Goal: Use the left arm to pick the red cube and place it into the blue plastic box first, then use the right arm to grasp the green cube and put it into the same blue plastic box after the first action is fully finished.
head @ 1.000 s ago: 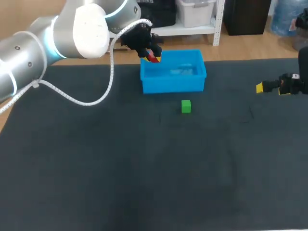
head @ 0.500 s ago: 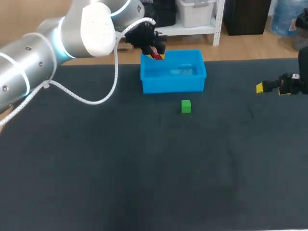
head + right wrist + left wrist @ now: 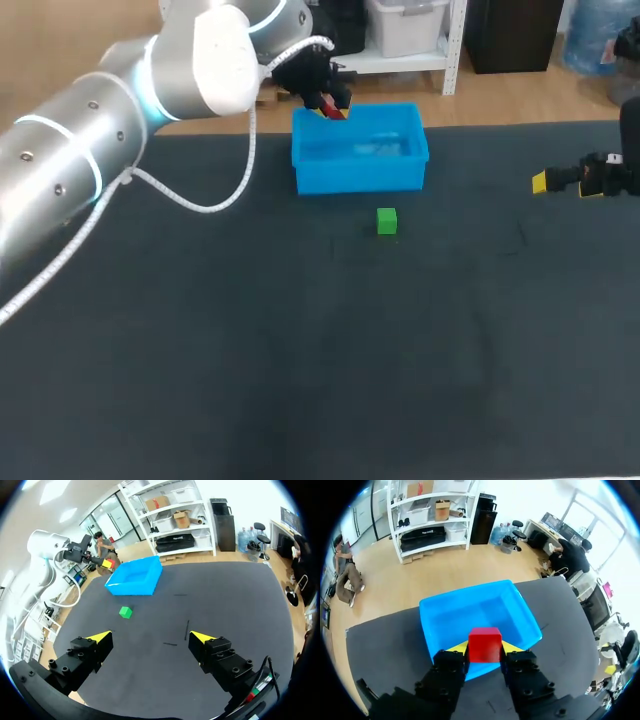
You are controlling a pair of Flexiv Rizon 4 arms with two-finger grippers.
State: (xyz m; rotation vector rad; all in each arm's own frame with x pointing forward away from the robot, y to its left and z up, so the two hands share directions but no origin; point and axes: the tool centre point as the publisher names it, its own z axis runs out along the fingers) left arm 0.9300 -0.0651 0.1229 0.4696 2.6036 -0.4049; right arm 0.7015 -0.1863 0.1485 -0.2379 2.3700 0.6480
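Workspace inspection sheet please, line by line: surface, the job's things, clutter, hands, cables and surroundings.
Surface: dark table, flat, a few short faint marks.
Red cube: gripped from two sides in the left hand, held up over the edge of the box, not yet inside.
Blue plastic box: at the table's far side, open, no cube in it.
Green cube: on the table just in front of the box, untouched.
Clutter: nothing seen.
Left hand: shut on the red cube.
Right hand: open, empty, above the table's right side, well away from the green cube.
Cables: white coiled cable hangs from the left arm, clear of the box.
Surroundings: nobody reaches over the table.
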